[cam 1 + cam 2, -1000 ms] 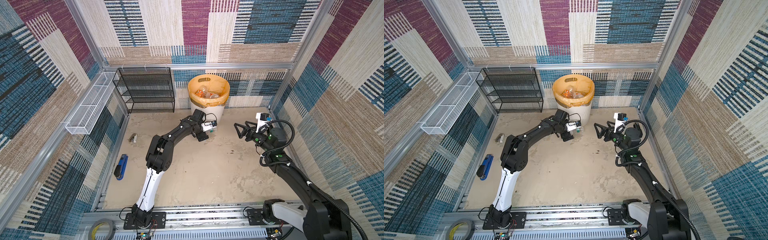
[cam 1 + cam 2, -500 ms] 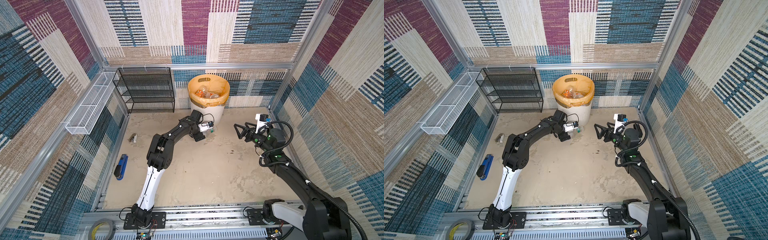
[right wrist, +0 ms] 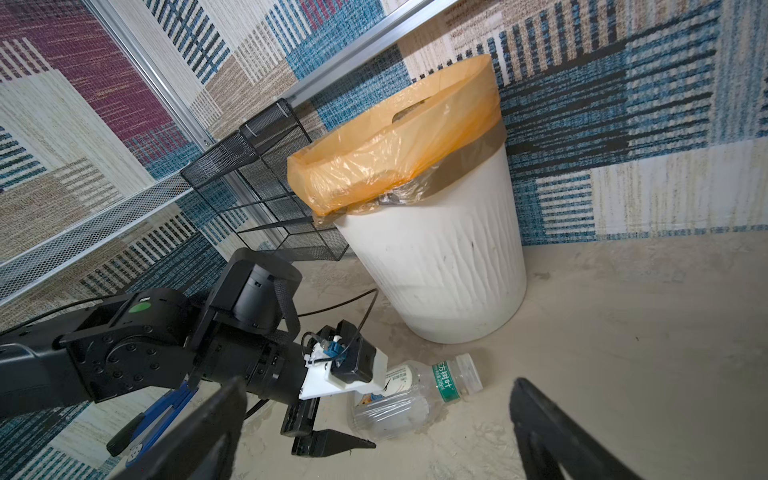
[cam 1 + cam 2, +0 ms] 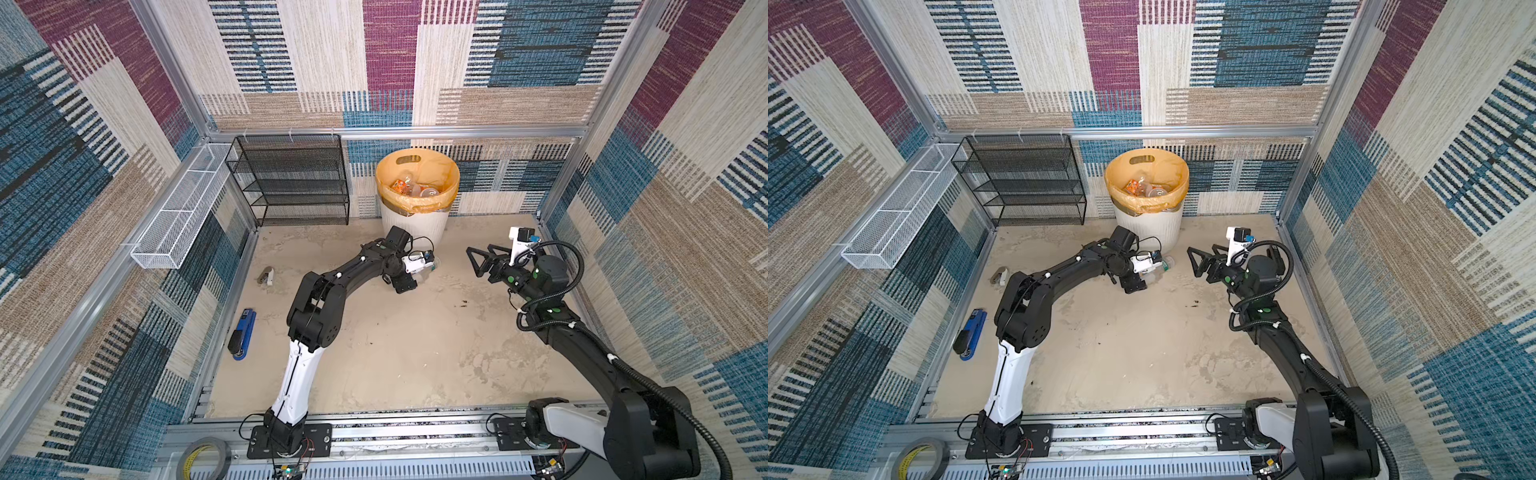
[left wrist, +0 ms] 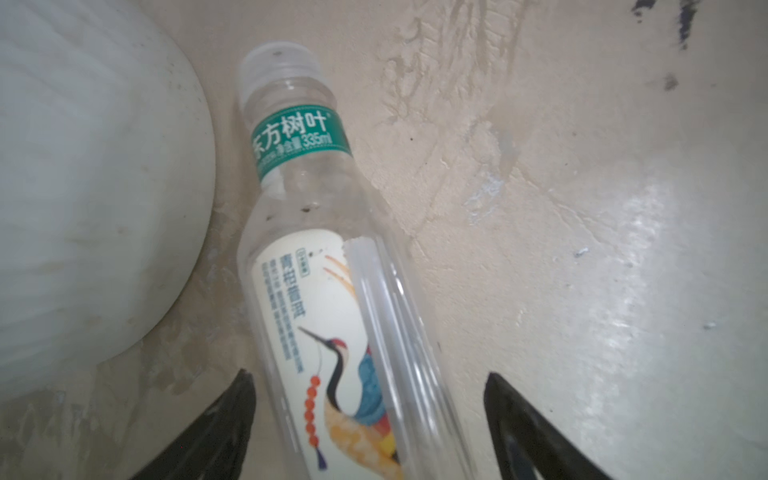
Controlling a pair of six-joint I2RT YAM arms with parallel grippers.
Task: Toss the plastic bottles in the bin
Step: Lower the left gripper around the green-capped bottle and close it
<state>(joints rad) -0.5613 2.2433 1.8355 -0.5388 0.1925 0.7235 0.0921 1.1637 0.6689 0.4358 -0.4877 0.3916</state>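
L gripper [image 5: 369, 376]: jaws wide, straddling clear bottle [image 5: 328, 299] that lay on floor between them, not clamped. Bin [image 5: 83, 187] stood just beside. R gripper [image 4: 481, 258]: wide, empty, well apart. Other bottles [image 4: 415, 190] lay in bin. Judged nearly done; no other bottle seen on floor.

The bin [image 4: 415, 226] stands at the tabletop's 12 o'clock edge, with bottles [image 4: 415, 190] inside. The mesh rack [image 4: 291, 178] stands beside it at 11 o'clock; the wire tray [image 4: 178, 224] hangs at 10. A loose bottle [image 4: 1163, 264] lies at the bin's 6 o'clock, between the fingers of the left hand [image 5: 369, 374]. The right hand [image 4: 482, 251] is at its 3 o'clock, apart. The far stapler [image 4: 266, 275] and near stapler [image 4: 243, 338] lie toward 9.
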